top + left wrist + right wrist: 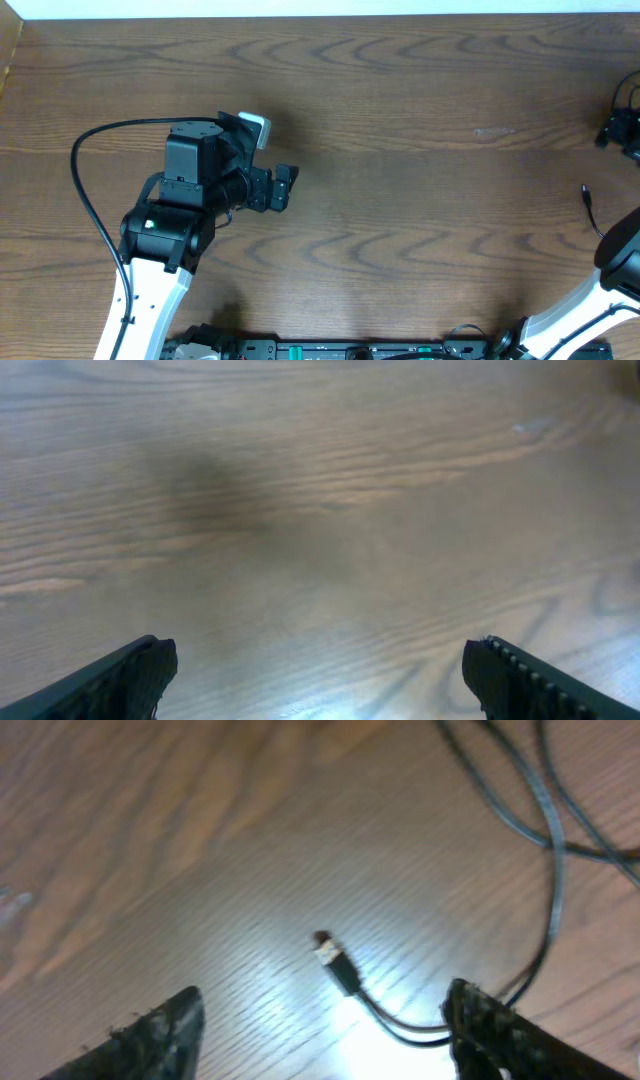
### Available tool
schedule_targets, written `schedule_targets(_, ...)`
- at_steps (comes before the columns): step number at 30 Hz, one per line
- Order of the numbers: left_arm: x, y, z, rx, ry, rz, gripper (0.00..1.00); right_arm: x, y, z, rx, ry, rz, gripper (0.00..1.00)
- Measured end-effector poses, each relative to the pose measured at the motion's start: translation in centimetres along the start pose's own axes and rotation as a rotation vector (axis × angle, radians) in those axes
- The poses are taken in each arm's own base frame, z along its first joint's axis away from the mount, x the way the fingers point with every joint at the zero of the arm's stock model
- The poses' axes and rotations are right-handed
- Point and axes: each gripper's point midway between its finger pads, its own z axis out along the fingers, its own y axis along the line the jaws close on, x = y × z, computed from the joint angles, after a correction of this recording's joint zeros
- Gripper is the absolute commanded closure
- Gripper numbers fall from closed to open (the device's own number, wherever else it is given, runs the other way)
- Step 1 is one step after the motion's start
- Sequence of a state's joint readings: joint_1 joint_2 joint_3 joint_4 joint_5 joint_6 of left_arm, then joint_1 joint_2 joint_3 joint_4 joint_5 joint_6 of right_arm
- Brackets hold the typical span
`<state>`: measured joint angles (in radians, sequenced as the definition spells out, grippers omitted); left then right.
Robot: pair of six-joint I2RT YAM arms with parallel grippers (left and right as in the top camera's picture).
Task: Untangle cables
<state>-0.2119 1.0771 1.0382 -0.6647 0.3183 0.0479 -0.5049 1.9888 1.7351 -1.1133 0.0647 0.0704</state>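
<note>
A thin black cable ends in a small plug point(338, 965) that lies flat on the wood table. My right gripper point(322, 992) hovers open well above it, and the cord runs back past the right finger point(490, 1030). More dark cable strands point(550, 830) loop across the table beyond it. From overhead, the plug end point(586, 192) shows near the right edge, with a dark cable bundle point(622, 128) farther back. My left gripper point(283, 187) hovers open over bare wood at the left-centre, far from the cables, and nothing sits between its fingers point(140, 670). No white cord is visible.
The right arm point(620, 262) reaches in from the lower right corner. The left arm's own thick black cable point(90, 190) arcs over the table's left side. A pale scuff point(493, 130) marks the wood. The table's far edge point(320, 14) runs along the top.
</note>
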Motion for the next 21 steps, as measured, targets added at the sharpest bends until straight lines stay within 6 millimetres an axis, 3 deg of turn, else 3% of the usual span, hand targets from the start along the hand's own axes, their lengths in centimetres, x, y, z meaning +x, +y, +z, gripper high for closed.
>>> schedule_targets(5, -0.1, 2.5, -0.2, -0.146, -0.009, -0.060, 0.04, 0.2, 4.6, -1.6, -0.032, -0.139, -0.109, 0.29)
schedule_targets(10, -0.1, 4.4, -0.6, -0.259, -0.017, -0.089, 0.04, 3.4, 9.9, -5.4, -0.102, -0.332, -0.250, 0.20)
schedule_targets(15, -0.6, 6.2, -1.1, -0.364, -0.045, -0.098, 0.04, 6.0, 11.9, -8.3, -0.147, -0.403, -0.317, 0.18)
schedule_targets(16, -0.7, 6.5, -1.3, -0.384, -0.050, -0.099, 0.04, 6.3, 12.2, -8.7, -0.154, -0.407, -0.328, 0.13)
schedule_targets(21, -0.8, 7.7, -1.8, -0.461, -0.062, -0.115, 0.04, 8.8, 14.6, -9.2, -0.180, -0.373, -0.400, 0.08)
